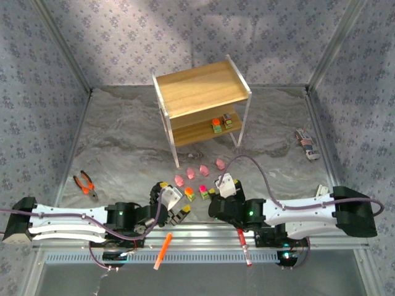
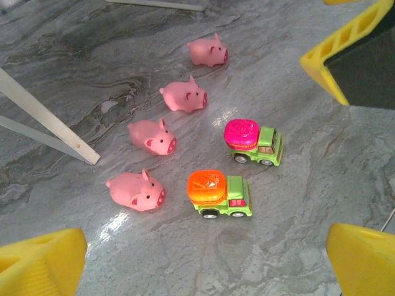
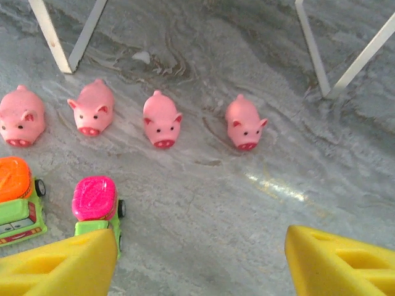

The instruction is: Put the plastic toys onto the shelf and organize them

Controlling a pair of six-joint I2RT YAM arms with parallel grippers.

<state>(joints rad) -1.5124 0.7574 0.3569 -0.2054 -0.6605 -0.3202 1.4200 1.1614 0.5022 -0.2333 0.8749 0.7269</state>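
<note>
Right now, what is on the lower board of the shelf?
Two toy trucks stand near the lower board's right end: one red-orange on top, one brownish. The top board covers the lower board's back part, so that part is hidden.

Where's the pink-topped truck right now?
In the left wrist view, the pink-topped truck sits on the table right of the pink pigs, beyond the orange-topped truck.
</note>
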